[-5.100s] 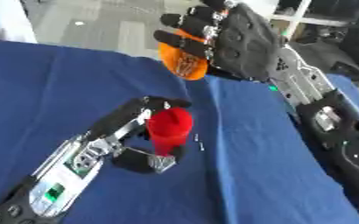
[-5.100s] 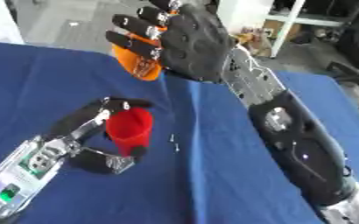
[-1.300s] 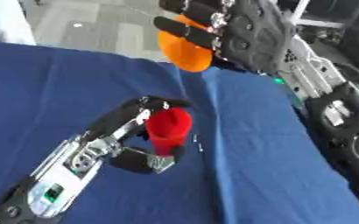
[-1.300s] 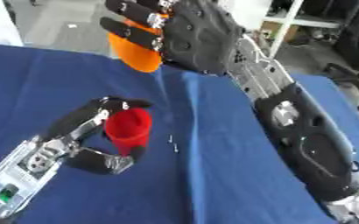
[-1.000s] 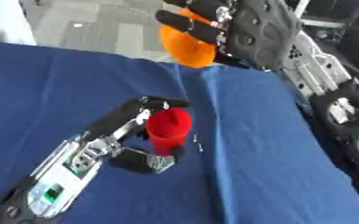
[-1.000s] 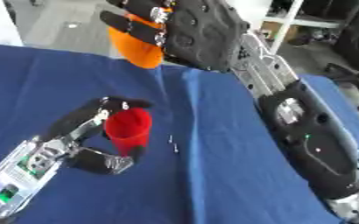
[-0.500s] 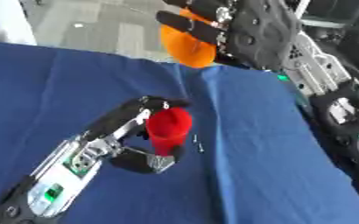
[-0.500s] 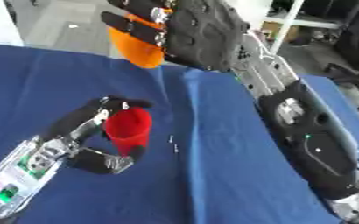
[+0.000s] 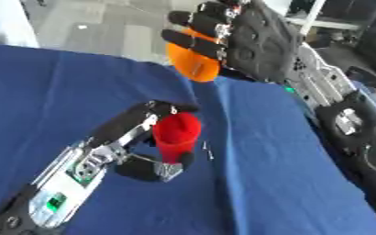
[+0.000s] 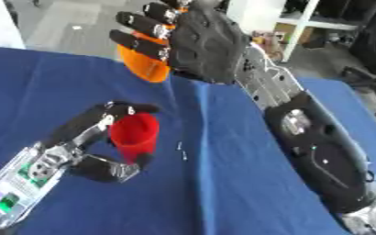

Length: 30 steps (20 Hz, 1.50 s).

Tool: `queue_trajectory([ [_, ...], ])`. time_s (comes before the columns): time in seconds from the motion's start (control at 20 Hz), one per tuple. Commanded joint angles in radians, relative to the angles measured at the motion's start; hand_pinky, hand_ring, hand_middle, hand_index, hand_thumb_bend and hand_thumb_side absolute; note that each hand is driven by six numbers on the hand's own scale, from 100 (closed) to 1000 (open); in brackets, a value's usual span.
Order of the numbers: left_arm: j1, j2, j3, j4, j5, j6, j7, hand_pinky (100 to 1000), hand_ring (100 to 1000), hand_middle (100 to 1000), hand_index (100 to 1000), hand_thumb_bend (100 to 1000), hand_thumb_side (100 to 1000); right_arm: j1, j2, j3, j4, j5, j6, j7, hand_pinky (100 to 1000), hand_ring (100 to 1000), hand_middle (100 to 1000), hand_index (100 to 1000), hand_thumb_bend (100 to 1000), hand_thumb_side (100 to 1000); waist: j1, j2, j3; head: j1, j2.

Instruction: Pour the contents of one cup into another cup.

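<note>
A red cup [image 9: 177, 136] is held upright above the blue tablecloth [image 9: 55, 92], with my left hand [image 9: 135, 137] curled round it, fingers behind and thumb in front. An orange cup [image 9: 193, 62] hangs in the air above and behind the red one, tilted with its mouth hidden. My right hand [image 9: 251, 41] is shut on it, its dark fingers [image 10: 147, 32] wrapped over the cup's side. What the orange cup holds is hidden.
Two small pale bits [image 9: 208, 150] lie on the cloth just right of the red cup. My right forearm [image 10: 312, 147] runs down the right side. Beyond the table's far edge are a grey floor and a white shelf [image 10: 303, 20].
Since five seconds ago my right hand has kept the orange cup at about the same height above the table. Over the last second it has moved slightly lower in my view. The left hand and red cup stay put.
</note>
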Motion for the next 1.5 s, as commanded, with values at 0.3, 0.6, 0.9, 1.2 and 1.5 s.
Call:
queue_trajectory([
  [0.3,-0.023,0.01,0.007,-0.017,0.0,-0.001,0.0,152,234,483,914,100,323,-0.028,-0.035,-0.033,-0.032,-0.033,-0.242,-0.273,687,454,683,750,219,100,0.005,-0.022,-0.003,0.0,-0.01],
  [0.6,-0.024,0.01,0.008,-0.017,0.002,0.0,0.0,152,234,483,914,100,323,-0.026,-0.041,-0.03,-0.04,-0.046,-0.24,-0.263,687,451,684,750,221,100,0.004,-0.023,-0.002,0.0,-0.011],
  [0.9,-0.024,0.011,0.01,-0.018,0.002,0.0,0.001,152,234,483,914,100,323,-0.026,-0.039,-0.031,-0.033,-0.046,-0.244,-0.26,684,448,680,749,215,100,0.006,-0.023,-0.003,0.0,-0.011],
  [1.2,-0.013,0.02,0.015,-0.007,-0.02,-0.002,0.016,152,234,485,914,100,312,-0.011,-0.029,-0.049,0.002,-0.073,-0.251,-0.242,662,436,657,749,197,100,0.011,-0.02,-0.007,0.002,-0.013],
  [1.5,0.027,0.039,0.049,0.087,-0.109,-0.014,0.102,177,252,492,914,100,201,0.015,-0.025,-0.07,0.02,-0.136,-0.273,-0.204,638,424,627,747,167,100,0.017,-0.016,-0.011,0.004,-0.012],
])
